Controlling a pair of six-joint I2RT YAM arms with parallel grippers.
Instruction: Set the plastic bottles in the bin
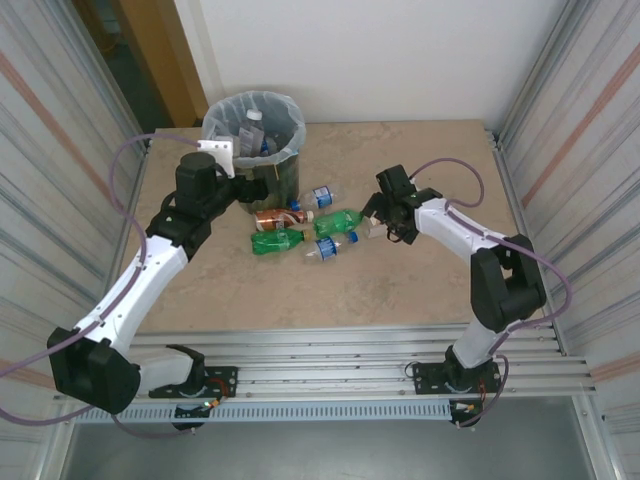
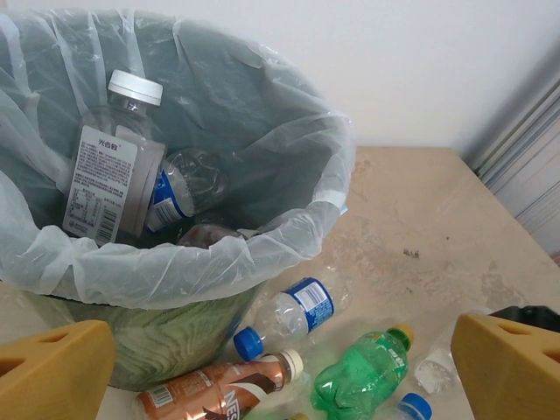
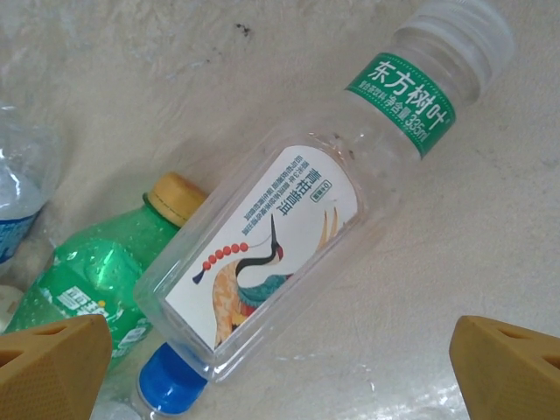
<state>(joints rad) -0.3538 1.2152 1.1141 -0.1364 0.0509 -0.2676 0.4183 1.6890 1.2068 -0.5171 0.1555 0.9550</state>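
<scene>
Evidently partway: several plastic bottles (image 2: 114, 166) sit inside the bin (image 1: 296, 128) at the bench's (image 1: 400, 290) far edge. About six lie loose beside it. The left fingers (image 2: 52, 372) and right fingers (image 3: 52, 359) gape wide, empty.

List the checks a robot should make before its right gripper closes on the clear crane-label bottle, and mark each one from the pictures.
1. Right gripper open and empty: ok.
2. Crane-label bottle lying on the table between its fingers: ok, though it lies diagonally.
3. Bottle free of neighbours: not ok. A green bottle and a blue cap crowd its base.
4. Gripper low enough to grasp: cannot tell.
5. Bin has room: ok, space remains above the bottles inside.
6. Left gripper open and empty beside the bin: ok.
</scene>
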